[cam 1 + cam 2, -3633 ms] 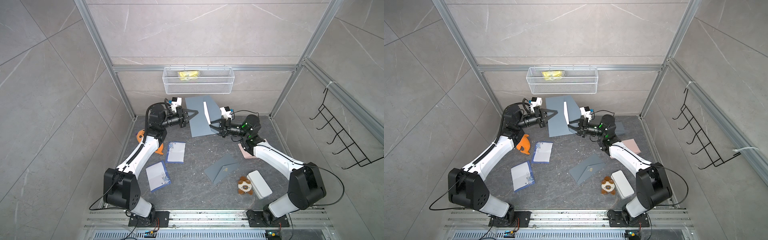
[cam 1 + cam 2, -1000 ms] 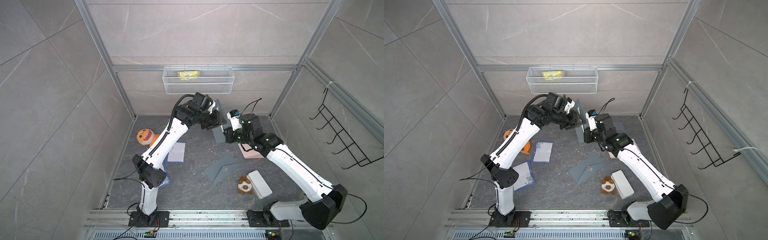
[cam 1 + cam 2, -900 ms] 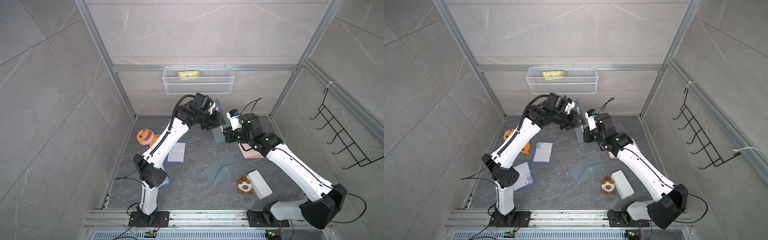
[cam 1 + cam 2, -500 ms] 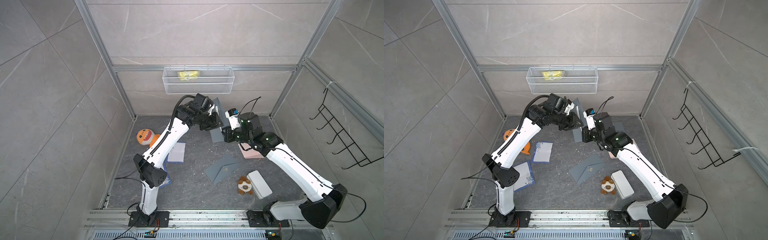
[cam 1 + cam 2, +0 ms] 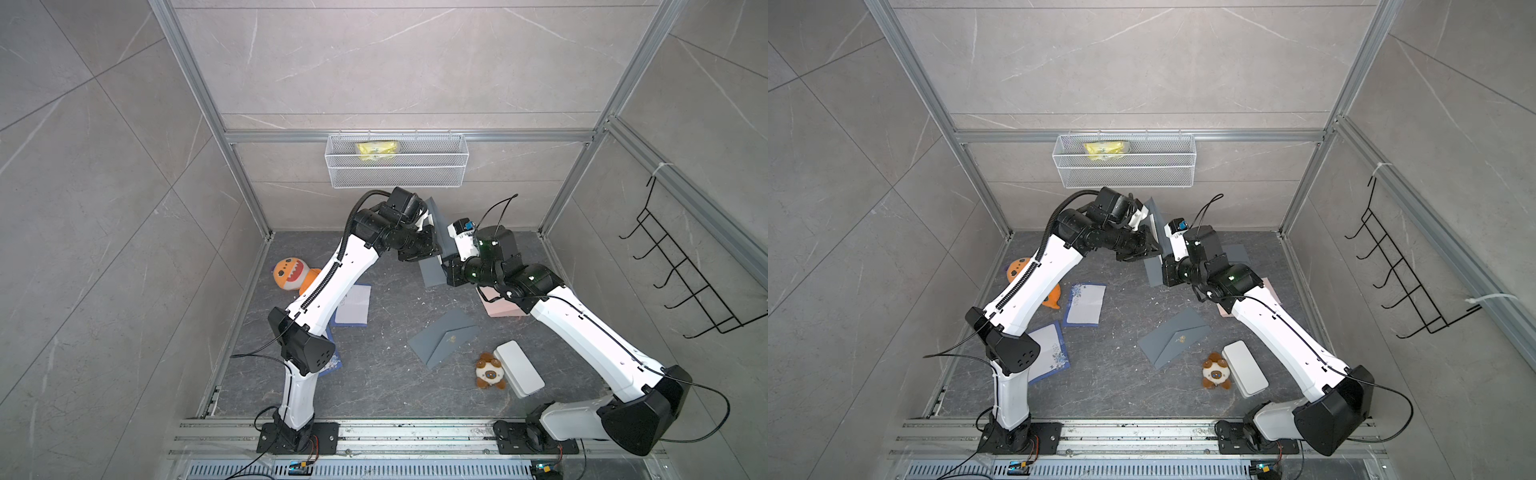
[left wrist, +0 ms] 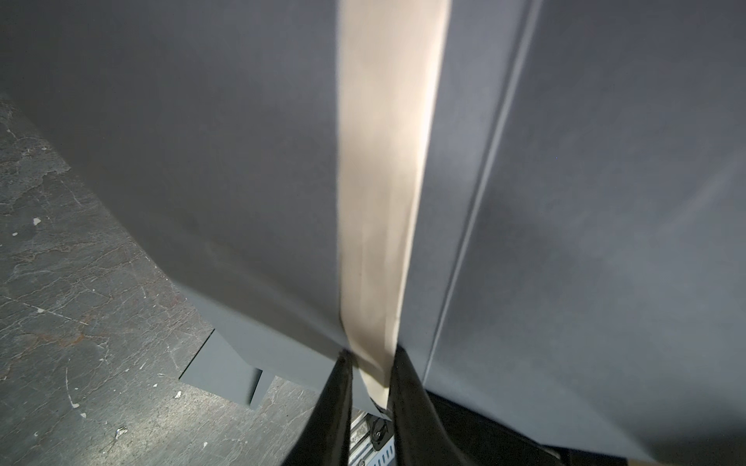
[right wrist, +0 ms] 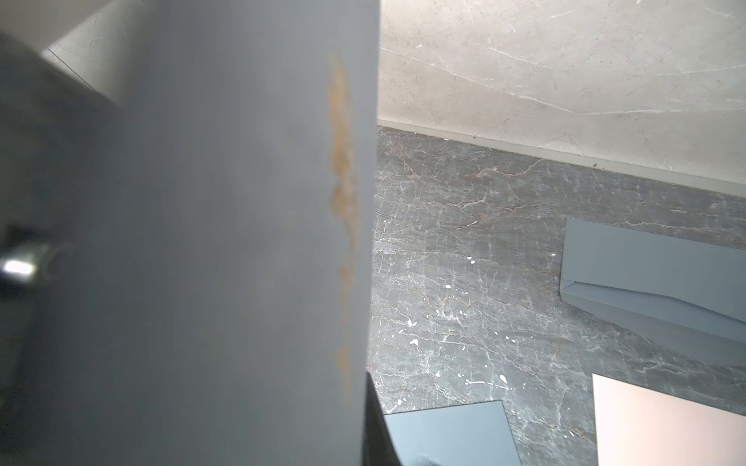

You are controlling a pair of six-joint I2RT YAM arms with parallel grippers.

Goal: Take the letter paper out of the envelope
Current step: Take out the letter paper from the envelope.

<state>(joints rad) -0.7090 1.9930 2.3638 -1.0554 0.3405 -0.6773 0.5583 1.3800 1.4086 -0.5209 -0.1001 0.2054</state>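
Your right gripper (image 5: 448, 272) is clamped tight on the envelope (image 5: 430, 272), holding it on edge above the floor (image 5: 374, 374) in both top views. That looks like the point of the pose. Lifted and steadied, the envelope gives your left gripper (image 6: 369, 399) something to pull against instead of sliding about. In the right wrist view the grey card fills most of the frame, with a brownish streak (image 7: 341, 181) running near one edge.

The paper (image 6: 383, 161) is mostly inside. In the left wrist view only a cream strip of it shows, running between two grey faces of the envelope. Your left gripper sits at the end of that strip, one black finger (image 6: 335, 415) on each side, with a narrow gap between them. You cannot tell from here whether they actually bite the paper — they look to be at its faces, no more.

The pull-out looks not yet begun. The next move likely needs a firm pinch on the paper alone, then a draw along the strip's line, away from the right gripper. Catch a face of the envelope in that pinch and the whole thing will probably drag along with it. Loose sheets (image 5: 353, 305) and another envelope (image 5: 442, 338) lie flat on the floor, well apart from the work.
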